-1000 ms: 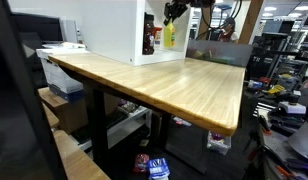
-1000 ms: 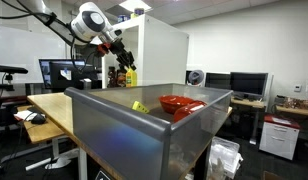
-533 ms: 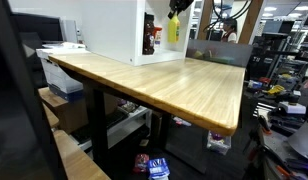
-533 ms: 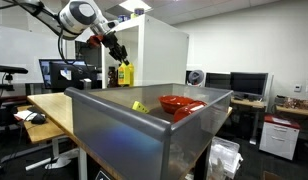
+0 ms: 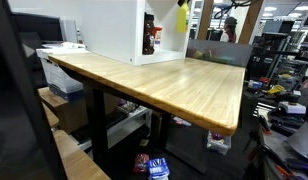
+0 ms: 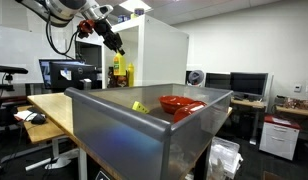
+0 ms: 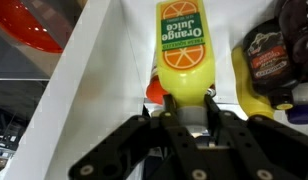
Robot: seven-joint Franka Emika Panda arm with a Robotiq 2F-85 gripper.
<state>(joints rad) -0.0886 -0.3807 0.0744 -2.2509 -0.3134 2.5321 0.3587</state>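
Orange juice bottle (image 7: 184,50) sits clamped in the claw (image 7: 190,106)

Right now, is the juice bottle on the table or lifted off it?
Lifted off: the bottle hangs above the table in an exterior view; jaws clamp its end in the wrist view.

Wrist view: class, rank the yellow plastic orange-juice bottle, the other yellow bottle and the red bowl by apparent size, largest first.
1. yellow plastic orange-juice bottle, nearest the camera.
2. other yellow bottle, nearly alike, so unsure.
3. red bowl, cut off by the frame.
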